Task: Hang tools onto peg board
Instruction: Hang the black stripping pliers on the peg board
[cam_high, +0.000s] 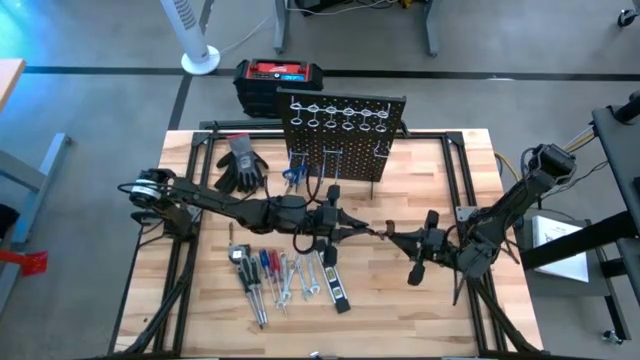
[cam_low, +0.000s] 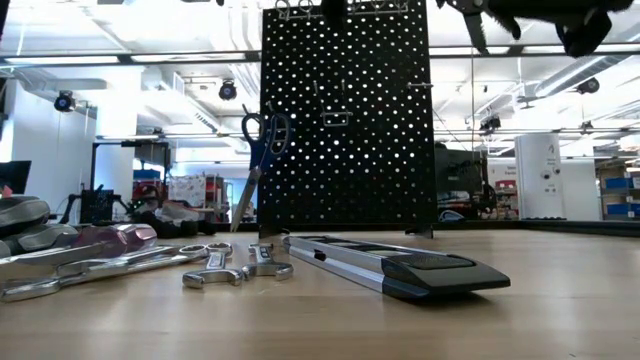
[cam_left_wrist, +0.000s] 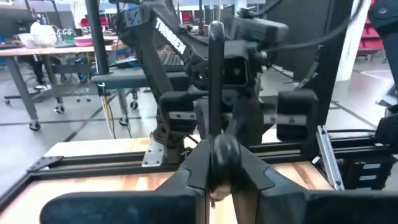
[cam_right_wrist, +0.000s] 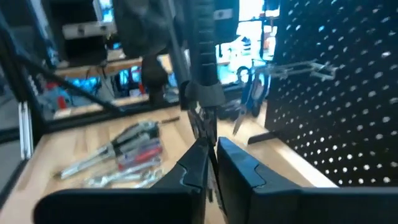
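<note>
Two pincers meet at the centre of the high view. My left gripper (cam_high: 352, 230) is clenched on one end of a slim dark-handled tool (cam_high: 375, 232); my right gripper (cam_high: 395, 236) pinches its thin other end. I cannot tell which tool it is. Judgement: the double grip supports a handover, so that the tool can be turned for hanging.

The black perforated peg board (cam_high: 345, 125) stands upright at the upper centre. Blue-handled scissors (cam_high: 292, 175) hang at its lower left; the silver ring hooks (cam_high: 340, 112) along its top look empty.

Remaining screwdrivers and wrenches (cam_high: 275, 275) and the black level bar (cam_high: 335, 285) lie at the lower centre. The red-topped black box (cam_high: 278, 75) sits behind the board; its contents are hidden.
</note>
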